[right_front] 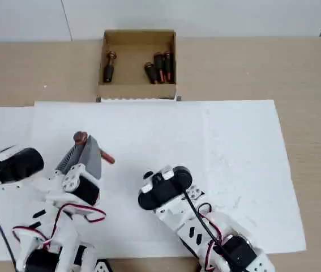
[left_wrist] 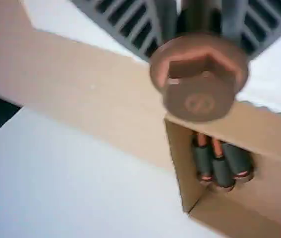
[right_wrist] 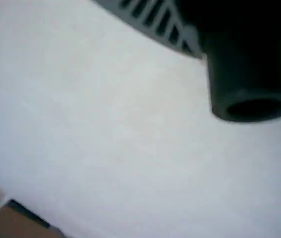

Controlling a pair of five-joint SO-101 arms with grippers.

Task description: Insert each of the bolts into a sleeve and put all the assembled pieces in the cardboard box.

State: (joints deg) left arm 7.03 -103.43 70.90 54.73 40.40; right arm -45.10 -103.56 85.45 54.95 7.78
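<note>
We look down on a tan table point(right_front: 307, 68) with a broad white paper sheet point(right_front: 234, 147) covering most of its near part. Beyond the sheet's far edge, and touching it, stands the open cardboard box point(right_front: 139, 90). The two arms sit side by side at the near edge of the sheet, well apart from the box.

The left gripper point(right_front: 85, 145) hangs over the paper's left half, and we see its grey fingers clamped on a bolt point(right_front: 81, 136), whose copper hex head sticks out past the fingertips. The right gripper point(right_front: 154, 184) sits close above the middle of the sheet. In its wrist view we find it closed around a black sleeve point(right_wrist: 252, 74), the sleeve's open end free and raised off the paper.

Inside the box we count four assembled pieces. One point(right_front: 110, 67) lies alone by the left wall, and three point(right_front: 160, 68) lie bunched together by the right wall.
</note>
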